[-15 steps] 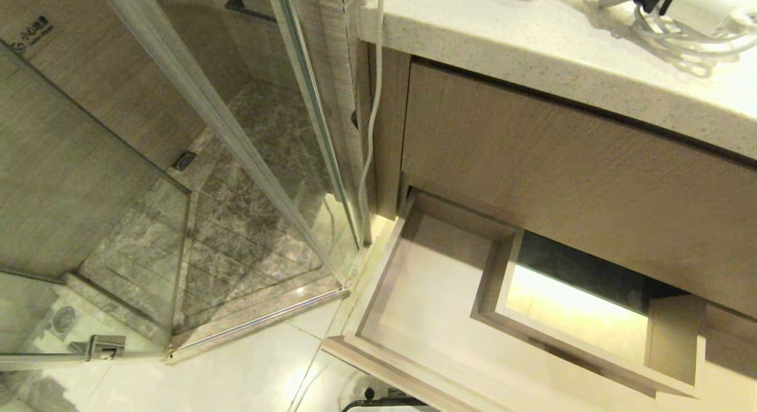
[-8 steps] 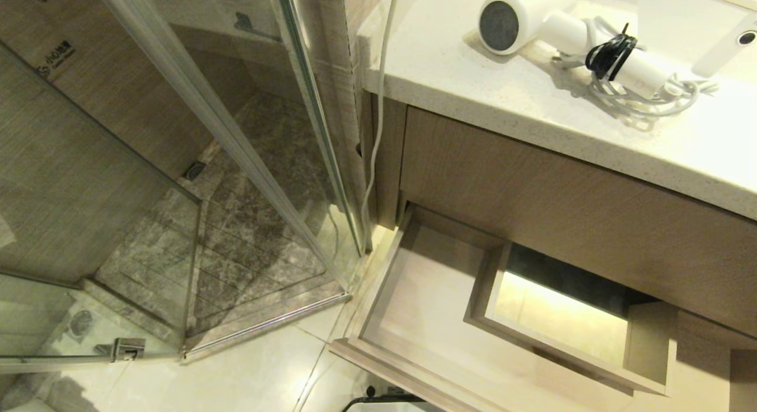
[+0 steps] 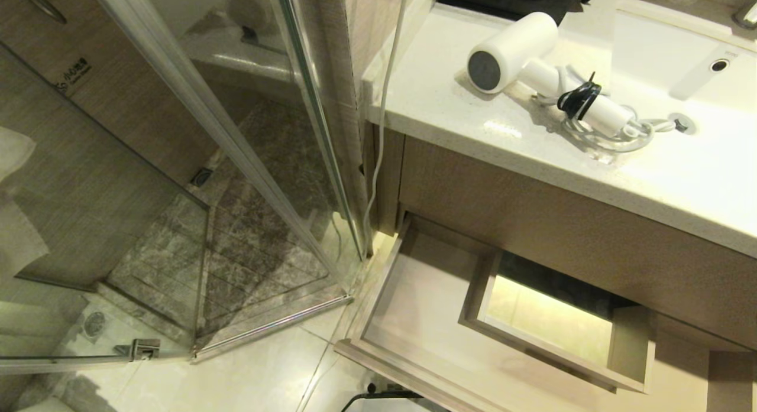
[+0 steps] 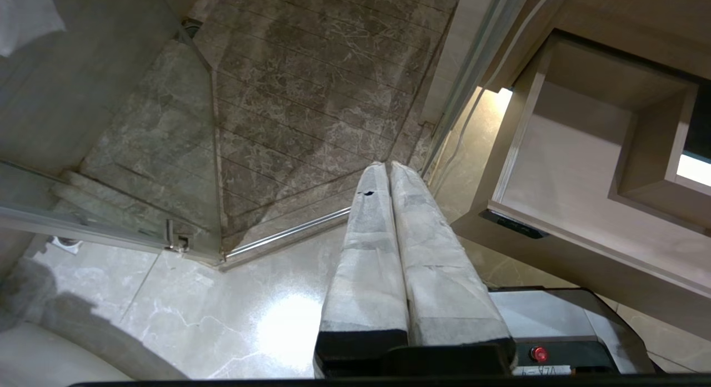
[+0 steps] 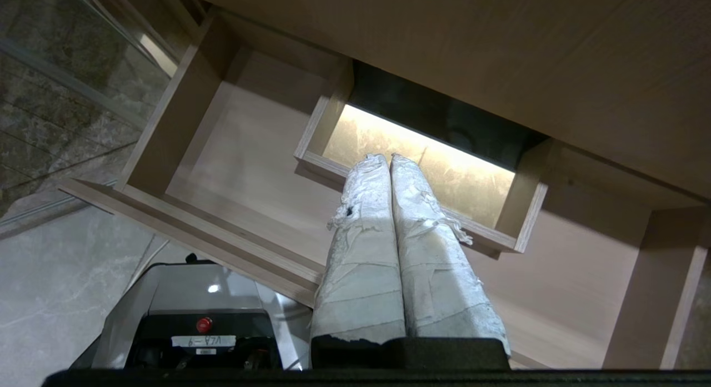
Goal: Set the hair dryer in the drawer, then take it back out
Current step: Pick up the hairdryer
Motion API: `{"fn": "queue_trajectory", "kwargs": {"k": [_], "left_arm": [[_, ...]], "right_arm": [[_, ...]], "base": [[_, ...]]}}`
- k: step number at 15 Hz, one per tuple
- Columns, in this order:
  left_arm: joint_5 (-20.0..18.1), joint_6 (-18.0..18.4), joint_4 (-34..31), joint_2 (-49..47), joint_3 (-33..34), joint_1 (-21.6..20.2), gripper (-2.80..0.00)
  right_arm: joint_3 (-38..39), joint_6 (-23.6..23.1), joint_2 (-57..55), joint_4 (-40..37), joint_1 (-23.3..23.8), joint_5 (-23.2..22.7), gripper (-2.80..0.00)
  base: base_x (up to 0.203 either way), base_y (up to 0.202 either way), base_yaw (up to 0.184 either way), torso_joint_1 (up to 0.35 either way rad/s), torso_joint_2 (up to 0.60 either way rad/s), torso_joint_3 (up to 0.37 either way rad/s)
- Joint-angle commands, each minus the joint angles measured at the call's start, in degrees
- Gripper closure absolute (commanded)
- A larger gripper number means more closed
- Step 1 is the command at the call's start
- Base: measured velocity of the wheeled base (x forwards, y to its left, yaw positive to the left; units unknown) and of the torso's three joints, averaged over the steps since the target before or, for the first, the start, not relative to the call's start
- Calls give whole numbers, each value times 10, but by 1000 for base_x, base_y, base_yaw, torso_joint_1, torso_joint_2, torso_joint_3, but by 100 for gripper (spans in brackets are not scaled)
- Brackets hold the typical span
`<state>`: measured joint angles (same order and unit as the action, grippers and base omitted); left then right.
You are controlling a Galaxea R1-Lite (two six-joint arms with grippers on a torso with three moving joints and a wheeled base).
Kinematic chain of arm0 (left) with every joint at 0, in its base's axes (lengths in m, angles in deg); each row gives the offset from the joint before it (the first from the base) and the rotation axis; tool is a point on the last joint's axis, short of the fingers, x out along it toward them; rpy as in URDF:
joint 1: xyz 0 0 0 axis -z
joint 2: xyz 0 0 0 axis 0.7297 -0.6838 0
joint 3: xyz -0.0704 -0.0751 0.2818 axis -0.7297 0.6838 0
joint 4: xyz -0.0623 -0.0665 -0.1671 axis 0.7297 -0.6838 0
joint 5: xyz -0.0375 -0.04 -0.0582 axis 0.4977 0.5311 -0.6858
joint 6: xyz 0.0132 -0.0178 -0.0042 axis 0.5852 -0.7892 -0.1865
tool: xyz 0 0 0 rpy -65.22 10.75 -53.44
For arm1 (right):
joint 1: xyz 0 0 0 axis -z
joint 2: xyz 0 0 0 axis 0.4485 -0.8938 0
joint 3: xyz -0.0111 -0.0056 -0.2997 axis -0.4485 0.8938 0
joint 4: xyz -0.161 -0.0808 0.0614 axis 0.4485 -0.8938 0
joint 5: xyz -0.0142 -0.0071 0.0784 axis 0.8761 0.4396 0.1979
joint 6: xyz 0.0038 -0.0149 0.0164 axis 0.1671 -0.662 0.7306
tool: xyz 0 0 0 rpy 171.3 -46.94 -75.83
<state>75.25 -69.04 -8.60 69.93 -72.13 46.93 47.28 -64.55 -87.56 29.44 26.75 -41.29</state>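
Hair dryer [image 3: 514, 45]: one, lying on its side on the pale speckled vanity surface [image 3: 449, 128], not in the drawer; dark grey round end faces the front edge, white handle angles off toward the basin, coiled white cord [image 3: 615, 137] bunched round the handle end w/ one black tie [image 3: 579, 99] wrapped on it. Going left to right in the head view: one glass shower enclosure [image 3: 177, 164] w/ grey marbled floor and one round floor drain [image 3: 201, 177], then one thin white cable [image 3: 381, 134] hanging down the wall beside the cabinet, then the vanity. Under the surface sits one tall plain wood-grain panel [image 3: 562, 234], and below that one drawer [image 3: 408, 317], pulled out, beige inside, nothing lying on its base that shows; an inner box-shaped cutout [image 3: 556, 329] in it is lit yellow from below. One white basin [image 3: 668, 51] at far right w/ one overflow hole. Neither arm shows in the head view. Left wrist view: left tool [image 4: 389, 166] hangs over the pale tiled floor [image 4: 222, 298] near the shower's threshold rail, two padded fingers pressed together, closed on nothing; drawer's front corner w/ one small dark label plate [image 4: 514, 225] is off to one side. Right wrist view: right tool [image 5: 389, 157] hangs above the open drawer, tips over the edge of the lit cutout, two wrapped fingers closed together, empty. Robot base [image 5: 194, 320] w/ one red button shows below both wrists.
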Motion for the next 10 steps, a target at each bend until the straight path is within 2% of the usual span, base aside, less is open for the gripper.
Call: {"fn": "queue_trajectory", "kwargs": {"k": [1, 8, 10], "left_arm": [[0, 0, 0, -1, 0, 0, 0], [0, 0, 0, -1, 0, 0, 0], [0, 0, 0, -1, 0, 0, 0]], "right_arm": [[0, 0, -1, -1, 0, 0, 0], [0, -2, 0, -1, 0, -3, 0], [0, -1, -1, -2, 0, -4, 0]], "base": [[0, 0, 0, 168, -327, -161], [0, 0, 0, 162, -317, -150], [0, 0, 0, 18, -15, -15]]}}
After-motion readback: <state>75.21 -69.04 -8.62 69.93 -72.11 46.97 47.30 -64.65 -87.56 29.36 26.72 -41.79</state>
